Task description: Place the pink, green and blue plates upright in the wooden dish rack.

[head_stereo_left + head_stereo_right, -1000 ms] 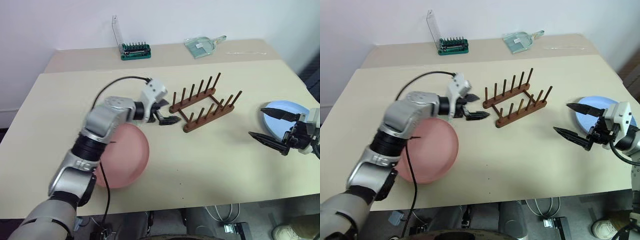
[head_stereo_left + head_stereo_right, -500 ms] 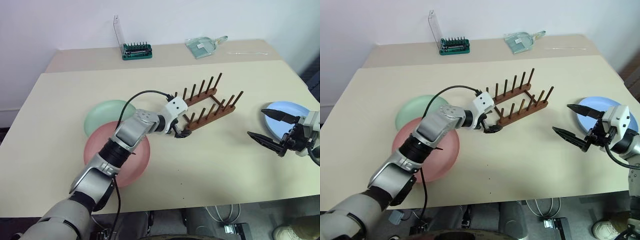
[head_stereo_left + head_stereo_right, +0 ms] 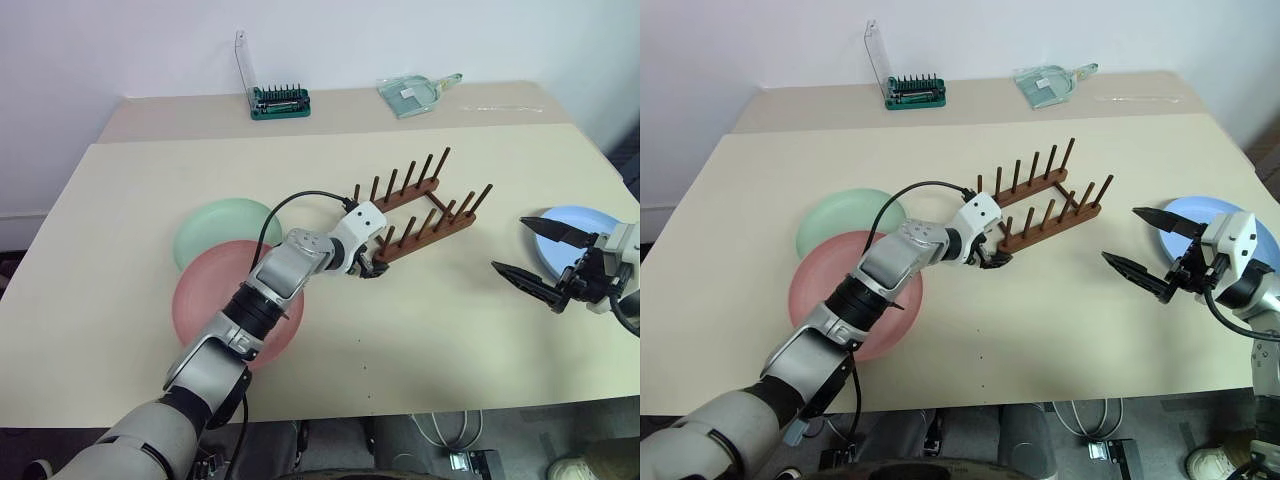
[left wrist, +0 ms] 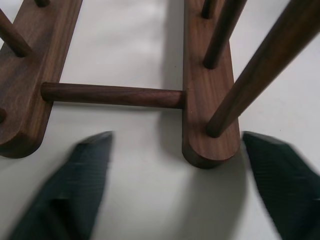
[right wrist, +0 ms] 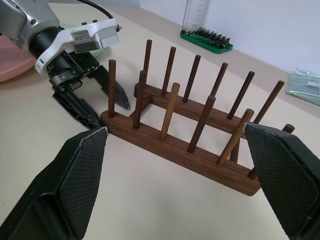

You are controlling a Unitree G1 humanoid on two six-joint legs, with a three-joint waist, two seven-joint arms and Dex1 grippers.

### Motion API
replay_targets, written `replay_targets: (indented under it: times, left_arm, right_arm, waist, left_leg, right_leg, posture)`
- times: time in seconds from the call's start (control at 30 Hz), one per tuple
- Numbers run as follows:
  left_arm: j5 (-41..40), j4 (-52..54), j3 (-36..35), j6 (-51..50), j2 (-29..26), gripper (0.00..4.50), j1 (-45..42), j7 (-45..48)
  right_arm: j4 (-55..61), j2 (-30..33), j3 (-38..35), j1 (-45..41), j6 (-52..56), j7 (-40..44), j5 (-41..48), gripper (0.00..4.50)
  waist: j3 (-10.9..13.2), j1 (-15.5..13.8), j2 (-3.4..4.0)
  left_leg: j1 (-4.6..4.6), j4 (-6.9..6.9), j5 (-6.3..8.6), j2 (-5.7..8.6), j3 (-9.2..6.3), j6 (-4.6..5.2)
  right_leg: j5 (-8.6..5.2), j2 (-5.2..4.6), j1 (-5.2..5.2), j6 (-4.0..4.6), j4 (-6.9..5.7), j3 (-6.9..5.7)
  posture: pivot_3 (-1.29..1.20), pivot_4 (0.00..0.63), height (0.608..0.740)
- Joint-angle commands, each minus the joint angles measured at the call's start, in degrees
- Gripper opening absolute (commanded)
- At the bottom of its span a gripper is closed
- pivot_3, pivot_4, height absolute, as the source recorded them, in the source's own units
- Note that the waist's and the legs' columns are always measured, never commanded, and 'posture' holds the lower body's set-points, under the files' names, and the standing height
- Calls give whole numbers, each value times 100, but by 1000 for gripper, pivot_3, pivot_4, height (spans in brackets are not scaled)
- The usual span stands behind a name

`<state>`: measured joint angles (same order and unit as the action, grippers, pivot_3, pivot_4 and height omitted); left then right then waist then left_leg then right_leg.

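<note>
The wooden dish rack [image 3: 440, 230] stands empty at mid-table, its pegs upright. My left gripper [image 3: 368, 264] is low at the rack's near-left end. In the left wrist view its open fingers [image 4: 75, 190] straddle the tip of one rail [image 4: 207, 100] without touching it. The pink plate [image 3: 215, 300] lies flat on the left under my left forearm, overlapping the green plate [image 3: 215, 225] behind it. The blue plate [image 3: 585, 218] lies flat at the right edge. My right gripper [image 3: 510, 245] hovers beside it, open and empty, pointing toward the rack [image 5: 180, 145].
A green bit holder [image 3: 280, 100] with a raised clear lid and a clear scoop-like item [image 3: 415, 92] sit on the far strip of the table. Bare tabletop [image 3: 440, 330] runs from the rack to the front edge.
My left arm has swung right from above the pink plate and dropped to the rack's near-left end, uncovering the green plate. The right gripper has stayed put.
</note>
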<state>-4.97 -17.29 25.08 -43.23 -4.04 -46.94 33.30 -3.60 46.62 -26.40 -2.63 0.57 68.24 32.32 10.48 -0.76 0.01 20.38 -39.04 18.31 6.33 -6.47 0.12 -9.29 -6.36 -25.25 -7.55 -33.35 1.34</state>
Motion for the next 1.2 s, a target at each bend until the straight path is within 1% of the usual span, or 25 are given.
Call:
replay_targets:
  times: [0.03,0.1,0.27,0.4,0.43,0.5,0.57,0.63,0.67,0.7,0.73,0.77,0.8,0.87,0.97,1.03,1.13,1.2]
  left_arm:
    - [84,-69,-75,60,75,1686,-9,-27]
    - [98,-42,-109,72,100,748,19,-35]
    - [87,101,-52,3,25,733,70,166]
    - [295,170,82,634,-177,733,27,339]
    - [276,223,88,832,-242,733,22,494]
    - [-5,307,-35,905,-323,733,-6,972]
    - [-179,340,-8,1025,-532,733,-26,1601]
    - [-92,433,161,1635,-794,733,48,2076]
    - [-165,480,120,1783,-814,733,93,2232]
    - [-259,475,23,1624,-802,733,87,2293]
    - [-251,485,0,1806,-838,733,111,2390]
    - [-230,522,43,2000,-919,733,149,2575]
    - [-189,559,143,1927,-1040,733,158,2778]
    - [60,473,245,2116,-1096,733,169,2736]
    - [16,359,217,1928,-946,733,140,2719]
    - [204,285,324,2254,-937,733,146,2675]
    - [410,99,337,2132,-799,733,58,2397]
    - [377,48,266,2039,-690,733,60,2371]
  right_arm:
    - [229,42,-186,-5,-98,-42,72,4500]
    - [248,46,-195,14,-96,-46,79,4500]
    - [232,45,-198,13,-107,-67,74,4500]
    - [236,44,-211,25,-108,-74,88,4500]
    - [245,47,-227,29,-87,-69,115,4500]
    - [243,59,-266,13,-24,-58,192,4500]
    - [253,76,-297,1,0,-39,243,4500]
    - [291,87,-345,-27,79,-22,340,4500]
    - [313,90,-366,-28,101,-22,372,4500]
    - [334,103,-380,-29,120,-26,391,4500]
    - [354,106,-396,-38,140,-35,418,4500]
    - [380,100,-421,-45,167,-45,458,4500]
    - [407,99,-445,-45,198,-52,493,4500]
    - [451,100,-484,-12,228,-55,514,4500]
    - [489,83,-513,54,288,-52,538,4500]
    - [513,60,-515,85,293,-44,521,4500]
    - [539,36,-489,97,291,-56,501,4500]
    - [540,34,-470,105,289,-53,486,4500]
  waist:
    - [0,-1,0]
    - [-1,-1,0]
    - [-2,3,3]
    - [-2,3,2]
    - [-2,3,2]
    - [-2,3,2]
    - [-2,2,2]
    - [-2,3,3]
    - [-2,4,3]
    - [-2,4,3]
    - [-2,3,3]
    - [-2,-4,3]
    - [-2,-5,3]
    - [-2,1,3]
    - [-2,0,3]
    - [-2,0,3]
    - [-2,-2,3]
    - [-2,-1,3]
  left_leg:
    - [0,0,0,0,0,0]
    - [-1,0,0,0,0,0]
    - [-2,0,1,0,0,2]
    - [-2,0,1,0,0,1]
    - [-2,0,0,0,0,0]
    - [-1,0,-1,0,0,-1]
    - [0,0,-1,0,0,-1]
    - [0,-1,0,0,1,-1]
    - [1,0,0,0,1,-1]
    - [0,0,0,0,1,-1]
    - [0,0,0,0,1,-1]
    - [0,-1,1,0,1,1]
    - [1,-2,2,0,1,3]
    - [1,-2,2,0,0,4]
    - [1,-3,5,0,1,10]
    - [1,-3,6,0,0,12]
    - [1,-3,6,0,1,12]
    - [1,-4,6,0,1,12]
  right_leg:
    - [0,0,0,0,0,0]
    - [0,0,1,0,0,0]
    - [0,0,2,0,0,0]
    - [0,0,2,0,0,0]
    - [0,0,2,0,0,0]
    - [0,0,1,0,0,0]
    - [0,0,0,0,0,0]
    - [0,0,0,0,0,0]
    - [0,0,-1,0,1,0]
    - [0,0,-1,0,1,0]
    - [0,0,-1,0,1,0]
    - [0,0,0,1,2,0]
    - [1,-1,1,1,2,0]
    - [1,0,1,1,2,0]
    - [1,0,1,1,1,0]
    - [1,0,1,1,1,0]
    - [1,-1,1,0,2,0]
    - [1,0,1,0,2,0]
  posture:
    - [0,150,740]
    - [0,150,740]
    - [0,150,740]
    - [0,150,740]
    - [0,150,740]
    - [0,150,740]
    - [0,150,740]
    - [0,150,740]
    - [0,150,740]
    - [0,150,740]
    - [0,150,740]
    - [0,150,740]
    - [0,150,740]
    - [0,150,740]
    - [0,150,740]
    - [0,150,740]
    - [0,150,740]
    - [0,150,740]
